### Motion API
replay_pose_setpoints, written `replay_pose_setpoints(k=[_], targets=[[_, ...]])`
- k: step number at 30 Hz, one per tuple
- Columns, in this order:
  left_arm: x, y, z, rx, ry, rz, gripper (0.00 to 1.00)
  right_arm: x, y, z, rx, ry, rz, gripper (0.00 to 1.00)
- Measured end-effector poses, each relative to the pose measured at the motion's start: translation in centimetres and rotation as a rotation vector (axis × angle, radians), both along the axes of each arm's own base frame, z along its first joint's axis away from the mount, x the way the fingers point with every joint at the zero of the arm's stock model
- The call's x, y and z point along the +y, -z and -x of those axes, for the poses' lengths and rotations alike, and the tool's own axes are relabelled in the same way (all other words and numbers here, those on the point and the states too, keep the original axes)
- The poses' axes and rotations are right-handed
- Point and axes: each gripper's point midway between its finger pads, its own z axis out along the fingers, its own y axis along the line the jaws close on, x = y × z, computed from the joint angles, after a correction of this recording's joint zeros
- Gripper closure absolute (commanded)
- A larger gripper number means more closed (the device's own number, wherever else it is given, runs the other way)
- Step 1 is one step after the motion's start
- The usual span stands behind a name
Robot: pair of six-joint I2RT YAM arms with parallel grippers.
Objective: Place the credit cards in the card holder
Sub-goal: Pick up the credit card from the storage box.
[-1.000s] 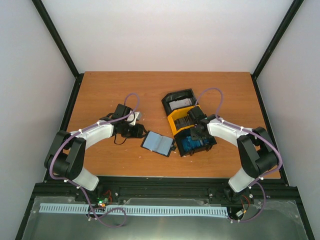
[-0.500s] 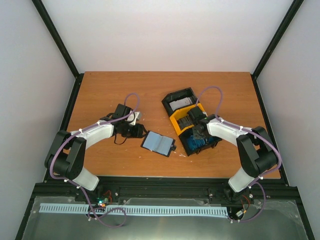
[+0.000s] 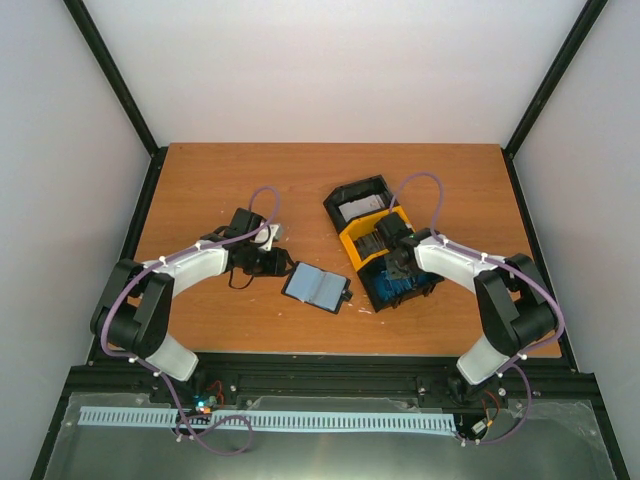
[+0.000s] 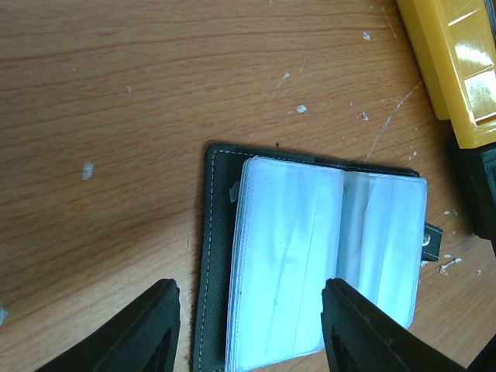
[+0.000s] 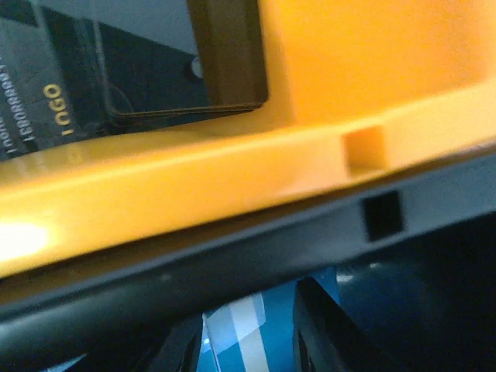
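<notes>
A wooden worktop carries everything. The left arm reaches toward the centre. Its gripper hangs over the left half of the card holder, jaws released and spread with nothing held. The right arm dips its gripper into the near compartment of a black-and-yellow three-compartment tray that sits right of centre. Whether those jaws grasp anything I cannot tell.

The card holder lies open just left of the tray's near end, clear sleeves up. Blue credit cards fill the near compartment, and one shows between the right fingertips. Dark cards sit in the middle compartment and pale ones in the far one. The clasp tab juts out on the holder's right.
</notes>
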Motion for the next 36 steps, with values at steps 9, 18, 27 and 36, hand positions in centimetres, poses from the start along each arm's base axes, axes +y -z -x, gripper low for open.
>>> replay_pose_setpoints(k=[9, 18, 27, 36], targets=[[0.0, 0.0, 0.0, -0.001, 0.000, 0.001, 0.49, 1.3, 0.5, -0.4, 0.026, -0.096, -0.031, 0.65], [0.0, 0.2, 0.0, -0.004, 0.000, 0.002, 0.49, 0.8, 0.6, -1.7, -0.010, -0.145, 0.039, 0.71], [0.0, 0.2, 0.0, -0.003, 0.000, 0.001, 0.49, -0.2, -0.1, -2.4, -0.051, -0.143, 0.106, 0.75], [0.0, 0.2, 0.0, -0.003, 0.000, 0.002, 0.49, -1.1, -1.6, -2.9, -0.098, -0.119, 0.132, 0.75]])
